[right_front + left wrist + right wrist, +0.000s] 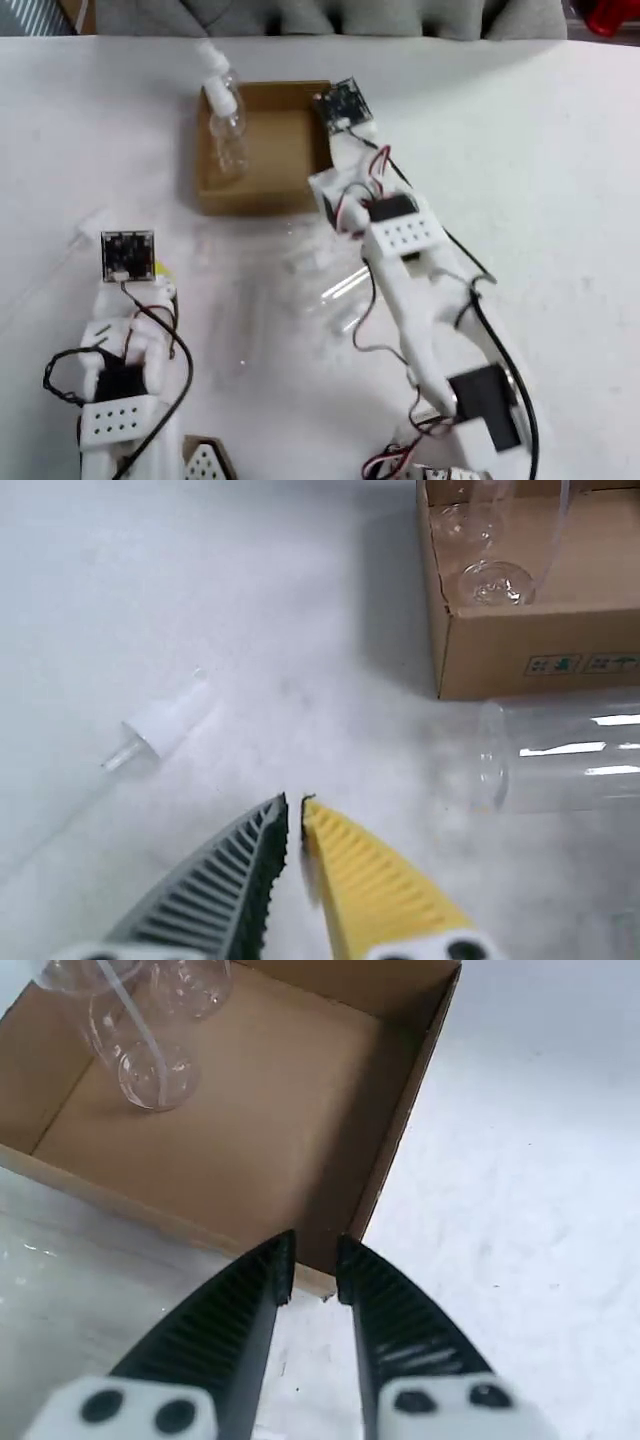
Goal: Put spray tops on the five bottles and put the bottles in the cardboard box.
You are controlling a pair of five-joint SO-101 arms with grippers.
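Note:
The cardboard box [300, 150] stands at the back middle of the table. A clear bottle with a white spray top [225, 120] leans in its left side, and the right wrist view shows clear bottles [150, 1020] in one corner of the box [250, 1130]. My right gripper [315, 1255] hovers over the box's wall near a corner, open a little with nothing between its fingers. My left gripper [295, 805] is shut and empty above the table. A loose white spray top [160, 725] lies ahead of it. A topless clear bottle [560, 755] lies on its side before the box [530, 650].
Clear bottles [340, 285] lie on the white table between the two arms, in front of the box. The right arm [400, 240] stretches from the front right toward the box. The left arm [125, 340] sits at the front left.

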